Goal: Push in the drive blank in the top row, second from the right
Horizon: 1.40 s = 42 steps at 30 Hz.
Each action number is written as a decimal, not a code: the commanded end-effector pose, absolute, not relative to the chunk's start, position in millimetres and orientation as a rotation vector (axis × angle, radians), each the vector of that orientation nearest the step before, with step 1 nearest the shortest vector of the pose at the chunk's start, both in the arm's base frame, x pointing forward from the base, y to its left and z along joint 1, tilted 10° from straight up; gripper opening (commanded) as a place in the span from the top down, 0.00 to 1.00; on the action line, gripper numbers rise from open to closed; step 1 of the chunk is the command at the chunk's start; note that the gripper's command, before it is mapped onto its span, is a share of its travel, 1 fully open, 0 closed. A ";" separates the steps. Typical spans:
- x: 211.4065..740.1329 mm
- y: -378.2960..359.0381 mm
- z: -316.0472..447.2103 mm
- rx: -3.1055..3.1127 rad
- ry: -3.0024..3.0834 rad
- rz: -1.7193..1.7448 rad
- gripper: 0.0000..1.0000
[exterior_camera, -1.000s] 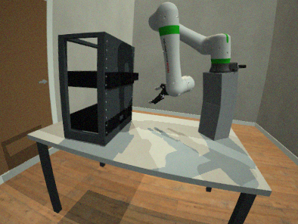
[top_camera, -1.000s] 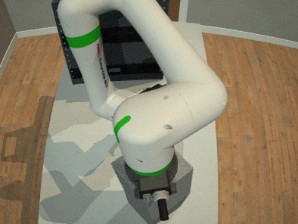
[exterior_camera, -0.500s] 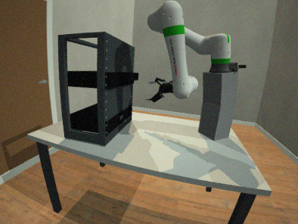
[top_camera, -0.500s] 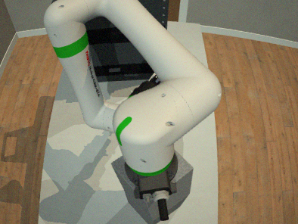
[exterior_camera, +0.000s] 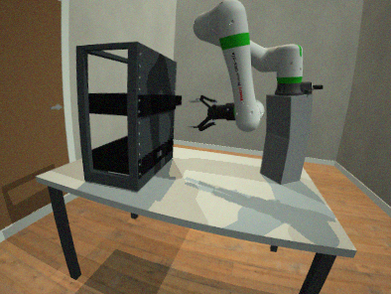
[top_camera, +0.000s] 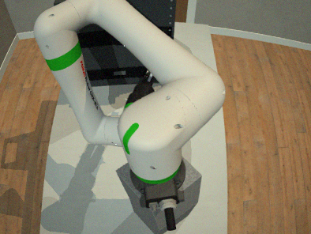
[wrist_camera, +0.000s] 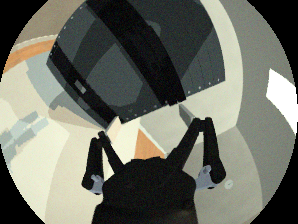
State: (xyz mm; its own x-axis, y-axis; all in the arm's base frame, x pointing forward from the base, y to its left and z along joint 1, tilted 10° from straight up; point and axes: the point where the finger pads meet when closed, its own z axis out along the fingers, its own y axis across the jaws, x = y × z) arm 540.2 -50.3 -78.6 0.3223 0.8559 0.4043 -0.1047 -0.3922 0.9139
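Observation:
The dark rack [exterior_camera: 126, 114] stands on the left part of the table, its front face turned toward the arm. A dark band of drive blanks [exterior_camera: 149, 103] crosses the front near mid-height, and one piece sticks out a little past its right edge. In the wrist view the rack front [wrist_camera: 136, 46] fills the upper half, tilted; single blanks cannot be told apart. My gripper [exterior_camera: 200, 113] is open and empty, level with that band, a short gap from the rack front. Its fingers [wrist_camera: 154, 179] show in the wrist view. In the top view the arm hides most of the rack [top_camera: 118, 51].
The arm's grey pedestal [exterior_camera: 285, 139] stands on the table's right part. The table edge runs close in front of the rack. A brown door fills the left wall.

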 end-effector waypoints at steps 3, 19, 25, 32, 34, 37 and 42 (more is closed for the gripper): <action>540.9 -36.8 -68.6 1.564 0.746 1.251 0.00; 539.3 9.7 -38.6 1.377 0.894 1.272 0.00; 537.5 24.1 -29.7 1.318 0.933 1.279 0.00; 535.5 36.6 -22.1 1.267 0.964 1.284 0.00; 535.5 36.6 -22.1 1.267 0.964 1.284 0.00; 534.7 40.7 -19.6 1.250 0.974 1.286 0.00; 533.7 45.8 -16.6 1.229 0.986 1.288 0.00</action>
